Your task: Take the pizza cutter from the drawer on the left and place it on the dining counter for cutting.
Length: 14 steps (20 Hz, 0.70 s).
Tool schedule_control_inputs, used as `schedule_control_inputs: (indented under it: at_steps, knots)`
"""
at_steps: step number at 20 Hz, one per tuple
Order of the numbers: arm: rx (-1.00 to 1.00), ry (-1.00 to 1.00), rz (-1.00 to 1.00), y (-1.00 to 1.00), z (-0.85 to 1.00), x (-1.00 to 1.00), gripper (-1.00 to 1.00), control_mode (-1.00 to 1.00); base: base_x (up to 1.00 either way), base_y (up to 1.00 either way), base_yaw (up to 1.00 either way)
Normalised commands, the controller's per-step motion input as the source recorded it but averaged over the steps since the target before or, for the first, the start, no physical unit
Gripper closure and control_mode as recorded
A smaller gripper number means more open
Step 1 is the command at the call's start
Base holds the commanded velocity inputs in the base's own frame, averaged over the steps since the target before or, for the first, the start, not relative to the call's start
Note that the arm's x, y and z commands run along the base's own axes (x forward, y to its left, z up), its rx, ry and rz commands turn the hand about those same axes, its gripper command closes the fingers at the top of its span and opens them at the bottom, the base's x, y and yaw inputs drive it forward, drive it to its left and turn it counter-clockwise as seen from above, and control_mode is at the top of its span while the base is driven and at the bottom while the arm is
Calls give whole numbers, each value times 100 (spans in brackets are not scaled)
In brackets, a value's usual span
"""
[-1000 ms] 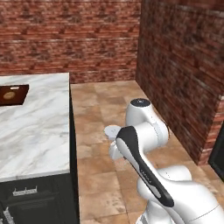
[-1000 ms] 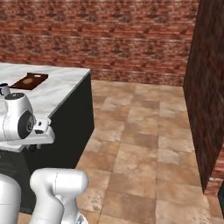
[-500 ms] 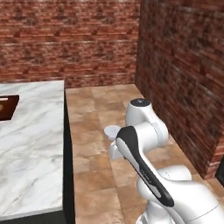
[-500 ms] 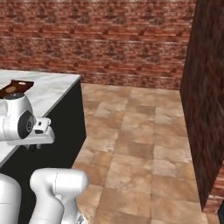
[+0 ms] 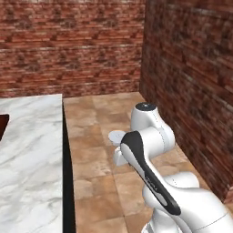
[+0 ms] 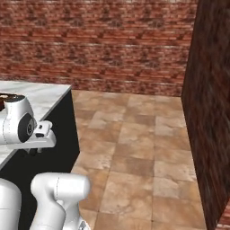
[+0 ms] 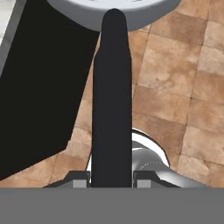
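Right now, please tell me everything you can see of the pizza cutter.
The pizza cutter has a long, smooth black handle, rounded at its far end, and a pale grey round wheel whose lower part shows at the top of the hand view. The material looks like matte plastic for the handle and metal for the wheel. The pincer is shut on the handle's base, so the cutter points away from the hand, held in the air above the brown tiled floor.

The white arm (image 5: 150, 150) is seen folded back over the base, its elbow raised and its forearm turned down toward the floor. In the hand view the gripper (image 7: 112, 178) is closed, its two fingertips (image 7: 80, 179) pressed against the black handle of the pizza cutter (image 7: 112, 109)
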Motion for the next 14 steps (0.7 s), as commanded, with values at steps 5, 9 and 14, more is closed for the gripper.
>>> schedule_control_inputs:
  at_steps: [5,9,14]
  knots:
    - [0,0,0,0,0,0,100,100,75,-21,-3]
    - [0,0,0,0,0,0,100,100,75,-23,-2]
    - [0,0,0,0,0,0,100,100,76,-25,0]
